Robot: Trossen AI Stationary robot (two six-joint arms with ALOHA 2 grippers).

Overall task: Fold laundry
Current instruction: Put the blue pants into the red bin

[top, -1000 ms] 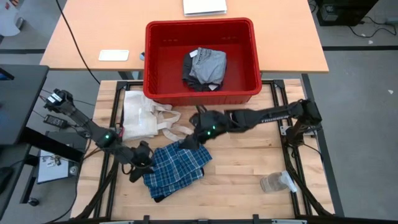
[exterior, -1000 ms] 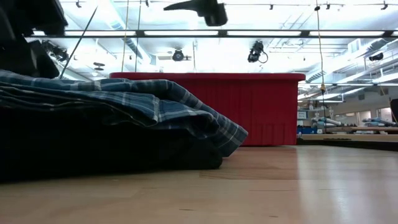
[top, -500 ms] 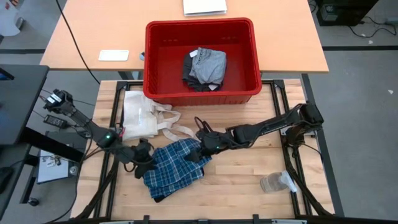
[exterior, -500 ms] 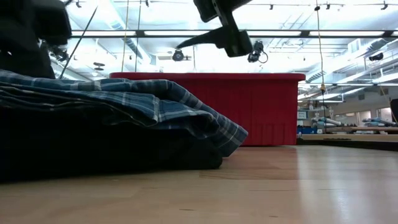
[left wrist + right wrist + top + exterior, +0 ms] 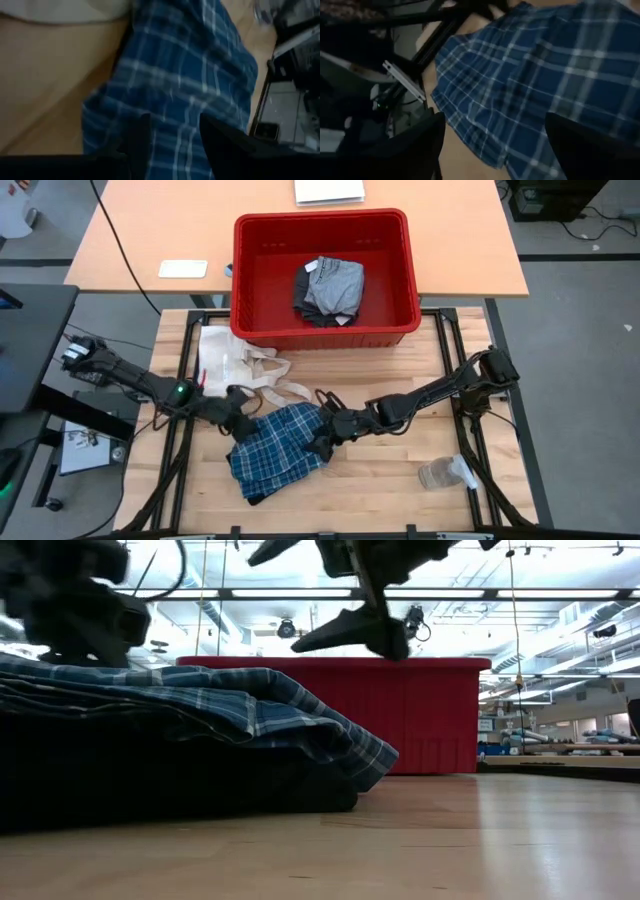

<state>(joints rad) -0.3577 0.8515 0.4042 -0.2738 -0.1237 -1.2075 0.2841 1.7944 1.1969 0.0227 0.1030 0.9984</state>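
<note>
The blue-and-white plaid shirt (image 5: pixel 280 455) lies bunched on the wooden table, with a dark layer (image 5: pixel 150 780) under it. A dark grey piece with a lighter grey side (image 5: pixel 330 288) lies in the red bin (image 5: pixel 250 280). My left gripper (image 5: pixel 243 418) hovers open over the shirt's far left corner, and the plaid (image 5: pixel 172 100) shows past its fingers. My right gripper (image 5: pixel 322 445) hangs wide open over the shirt's right edge (image 5: pixel 485 100), slanting down. In the low view both grippers stand above the cloth and touch nothing.
A cream tote bag (image 5: pixel 225 365) with long straps lies just beyond the shirt, next to my left arm. A clear plastic bottle (image 5: pixel 445 472) lies near the table's right front corner. The red bin stands across the far edge. Bare wood lies between the shirt and the bottle.
My right gripper has come down and toward the near edge, from the shirt's far edge to above its right edge, staying wide open. My left gripper has swung from the shirt's left edge toward its far left corner and has rolled. The shirt has kept its place.
</note>
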